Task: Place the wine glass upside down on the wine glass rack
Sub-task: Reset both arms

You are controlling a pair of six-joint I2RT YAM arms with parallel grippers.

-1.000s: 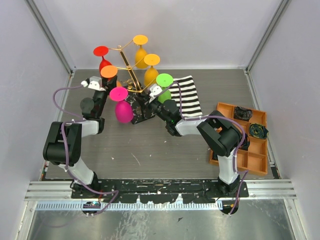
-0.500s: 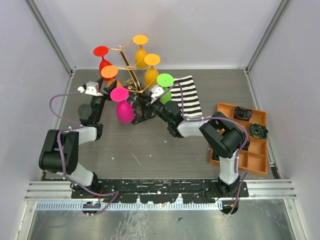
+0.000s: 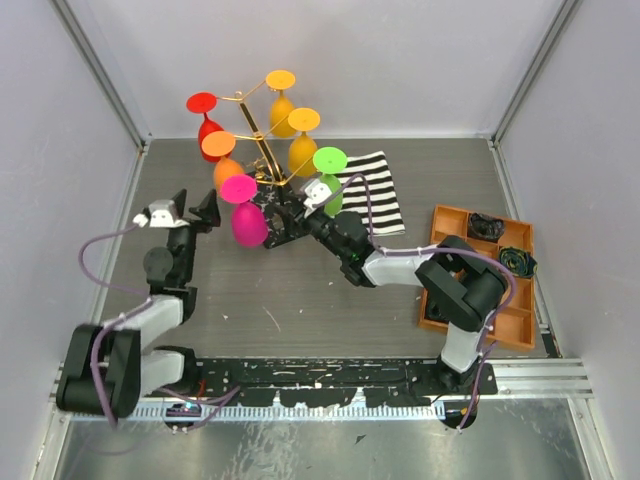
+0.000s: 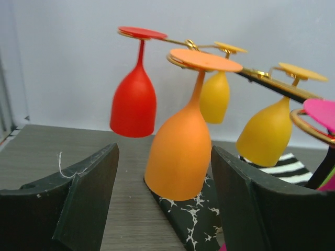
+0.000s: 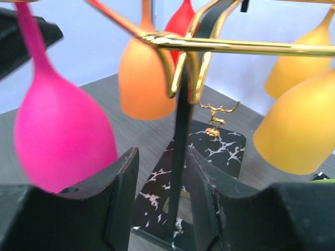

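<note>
**Task item.** The wine glass rack (image 3: pixel 262 148) stands at the far centre of the tabletop (image 3: pixel 300 300). Six glasses hang from its arms, all foot up and bowl down. I see no glass lying loose on the tabletop. I take the orange wine glass as the one just handled. It hangs on the middle-left arm, its long axis vertical.

**Left end effector** (image 3: pixel 195 206). Fingers spread wide, nothing between them. In the overhead view the pink glass lies at about 3 o'clock from it, near but apart. Its wrist view looks past the fingers to the orange glass (image 4: pixel 180 151) and the red glass (image 4: pixel 133 102), neither touched.

**Right end effector** (image 3: pixel 288 210). Fingers parted and holding nothing. Its wrist view shows the rack's dark post (image 5: pixel 180 157) standing between them, with a gap visible on each side. The pink glass lies at about 9 o'clock from it overhead, and the green glass (image 3: pixel 330 195) is just beside its wrist.

**Judgement.** The placement looks done. What remains is to clear both arms.

- The left arm is the nearer to the orange glass, but it is already free of it.
- The right arm is the concern, because its fingers straddle the post.
- It should back out along its own line, toward roughly 4 o'clock.
- Any sideways swing risks striking the post and shaking the hanging glasses.
</note>
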